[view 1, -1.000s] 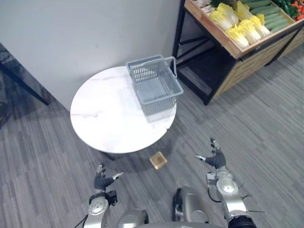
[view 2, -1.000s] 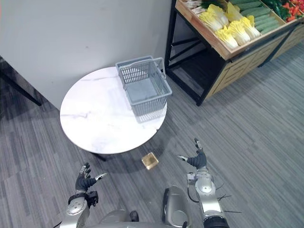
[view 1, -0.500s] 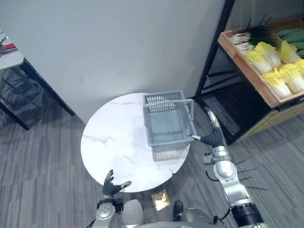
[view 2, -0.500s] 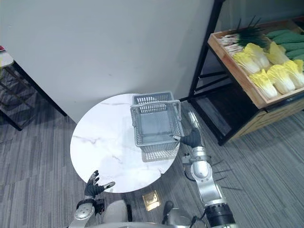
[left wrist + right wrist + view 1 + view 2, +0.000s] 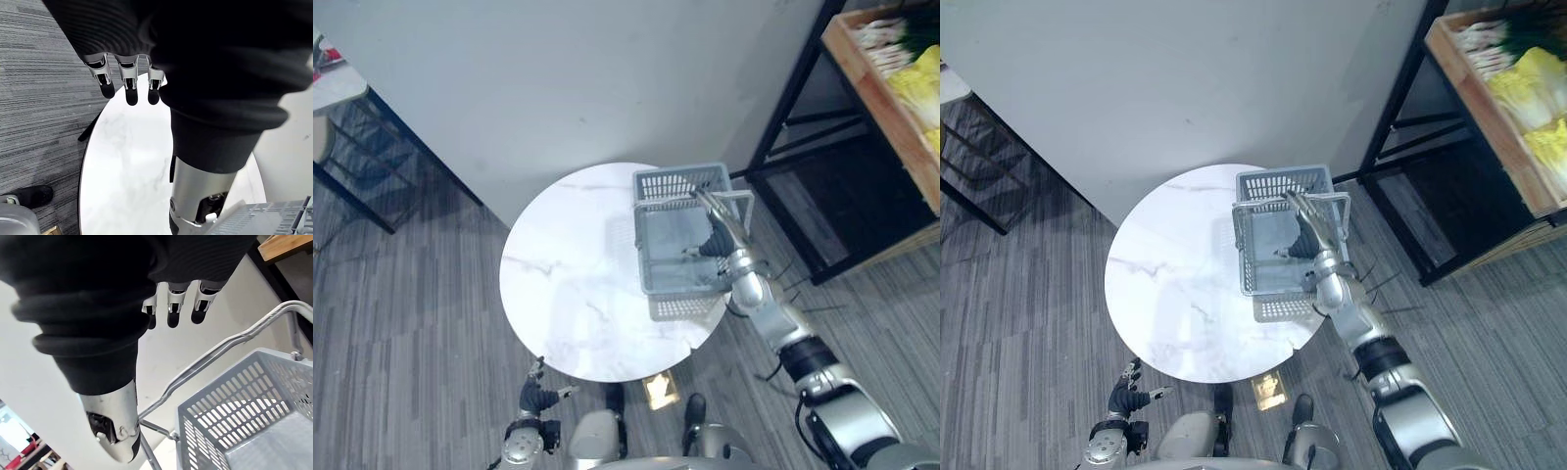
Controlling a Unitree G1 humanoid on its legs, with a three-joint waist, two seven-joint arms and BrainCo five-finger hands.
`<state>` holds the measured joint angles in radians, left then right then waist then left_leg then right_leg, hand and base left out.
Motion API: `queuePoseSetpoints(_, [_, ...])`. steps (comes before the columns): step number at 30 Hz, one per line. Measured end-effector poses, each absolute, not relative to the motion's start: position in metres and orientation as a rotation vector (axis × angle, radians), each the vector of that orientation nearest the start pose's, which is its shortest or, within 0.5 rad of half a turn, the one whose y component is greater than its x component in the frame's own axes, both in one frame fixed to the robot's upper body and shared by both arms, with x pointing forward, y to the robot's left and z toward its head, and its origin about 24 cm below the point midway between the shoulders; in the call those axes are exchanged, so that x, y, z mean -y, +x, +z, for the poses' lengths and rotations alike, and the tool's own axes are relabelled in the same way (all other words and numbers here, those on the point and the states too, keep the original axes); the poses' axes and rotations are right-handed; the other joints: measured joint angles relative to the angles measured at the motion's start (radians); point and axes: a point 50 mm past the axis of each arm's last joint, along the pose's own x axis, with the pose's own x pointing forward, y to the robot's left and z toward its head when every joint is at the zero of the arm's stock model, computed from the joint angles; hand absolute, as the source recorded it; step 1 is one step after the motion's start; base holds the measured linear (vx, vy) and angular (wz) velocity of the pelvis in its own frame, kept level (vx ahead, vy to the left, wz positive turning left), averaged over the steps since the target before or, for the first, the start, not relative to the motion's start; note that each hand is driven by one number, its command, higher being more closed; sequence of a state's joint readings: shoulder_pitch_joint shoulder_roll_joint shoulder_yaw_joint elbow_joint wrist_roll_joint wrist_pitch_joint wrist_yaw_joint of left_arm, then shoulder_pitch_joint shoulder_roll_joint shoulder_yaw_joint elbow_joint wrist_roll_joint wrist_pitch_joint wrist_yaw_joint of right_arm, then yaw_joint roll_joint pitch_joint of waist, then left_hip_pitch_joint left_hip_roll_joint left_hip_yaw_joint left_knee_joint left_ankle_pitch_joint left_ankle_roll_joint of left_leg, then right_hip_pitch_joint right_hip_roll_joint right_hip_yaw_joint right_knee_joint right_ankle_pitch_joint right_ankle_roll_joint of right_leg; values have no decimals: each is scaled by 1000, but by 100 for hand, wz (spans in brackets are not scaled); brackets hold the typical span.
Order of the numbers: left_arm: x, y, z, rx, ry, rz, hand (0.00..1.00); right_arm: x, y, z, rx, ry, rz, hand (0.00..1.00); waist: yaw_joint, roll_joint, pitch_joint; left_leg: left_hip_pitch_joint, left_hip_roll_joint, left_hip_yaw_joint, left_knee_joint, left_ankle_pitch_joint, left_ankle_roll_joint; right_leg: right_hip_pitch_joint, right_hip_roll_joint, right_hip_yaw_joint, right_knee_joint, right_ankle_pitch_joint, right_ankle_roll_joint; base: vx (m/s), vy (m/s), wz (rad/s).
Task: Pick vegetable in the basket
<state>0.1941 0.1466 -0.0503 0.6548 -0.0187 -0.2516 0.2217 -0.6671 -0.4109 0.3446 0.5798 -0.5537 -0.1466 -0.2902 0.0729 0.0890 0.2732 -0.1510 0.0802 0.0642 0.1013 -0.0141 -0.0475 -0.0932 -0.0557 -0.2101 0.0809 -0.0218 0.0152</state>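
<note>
You have one grey plastic basket (image 5: 666,184) here, and it stands on the far right part of one round white marble-topped table (image 5: 578,284), close to the edge. One wire handle (image 5: 222,349) is raised over the basket's far rim.

Your right hand (image 5: 717,235) reaches in over the basket with its fingers straight and its thumb spread apart from them. It is open, and its fingertips lie at the raised handle. You cannot tell from these views whether they touch the wire. Your left hand (image 5: 536,396) hangs low by the table's near edge, well apart from the basket, with its fingers loosely spread and nothing in them.

The vegetables lie on a slanted wooden shelf (image 5: 1477,103) at the far right, well apart from the basket. There are yellow-leaved cabbages (image 5: 1528,78), a few heads that are cut off at the picture's edge so you cannot count them. Beside them are several bundles of green onions (image 5: 1489,34).

The shelf sits in a black metal frame (image 5: 1396,108), and one upright of that frame stands between the table and the produce. One small brass floor box (image 5: 661,390) is set into the floor just past the table's near right edge. One side table (image 5: 333,83) with thin black legs stands at the far left.

A plain pale grey wall (image 5: 558,78) runs behind the round table, and the floor is grey striped carpet (image 5: 401,323).
</note>
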Motion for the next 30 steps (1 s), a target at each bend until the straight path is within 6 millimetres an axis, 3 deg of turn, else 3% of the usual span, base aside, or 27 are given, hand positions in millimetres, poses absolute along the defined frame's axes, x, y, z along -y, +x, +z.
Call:
queuePoseSetpoints(3, [-203, 154, -100, -538, 178, 245, 0, 163, 379, 147, 407, -1137, -25, 0, 1, 16, 30, -31, -7, -23, -36, 38, 2, -37, -3, -13, -1, 7, -3, -28, -2, 21])
queuePoseSetpoints(8, [-196, 158, -98, -517, 145, 231, 0, 191, 396, 170, 339, -1230, -131, 0, 9, 44, 72, -52, -13, -48, -62, 63, 3, -56, -4, -23, -3, 11, -6, -20, -4, 19])
queuePoseSetpoints(9, [-195, 163, -96, -505, 130, 234, 0, 204, 398, 172, 304, -1281, -156, 100, 18, 54, 78, -63, -15, -62, -62, 68, 4, -58, -6, -35, -10, 12, -6, -19, -6, 18])
queuePoseSetpoints(13, [-194, 170, -93, -479, 105, 241, 0, 212, 403, 190, 311, -1343, -196, 100, 21, 67, 96, -88, -18, -83, -68, 82, 4, -74, -6, -52, -14, 16, -7, -15, -8, 16])
queuePoseSetpoints(22, [-186, 170, -94, -485, 85, 217, 0, 227, 402, 196, 282, -1344, -253, 100, 23, 76, 100, -88, -28, -105, -109, 113, 8, -83, -12, -60, -15, 16, -7, -19, 2, 7])
queuePoseSetpoints(28, [-182, 169, -95, -490, 74, 215, 0, 227, 388, 182, 308, -1228, -249, 100, 21, 75, 100, -49, -26, -86, -140, 120, 6, -71, -11, -34, -14, 16, -7, 11, -3, -9])
queuePoseSetpoints(30, [-182, 170, -95, -490, 74, 215, 0, 231, 378, 172, 304, -1133, -258, 100, 6, 72, 100, -29, -25, -85, -150, 120, 6, -57, -10, -27, -14, 17, -5, 32, 2, -3])
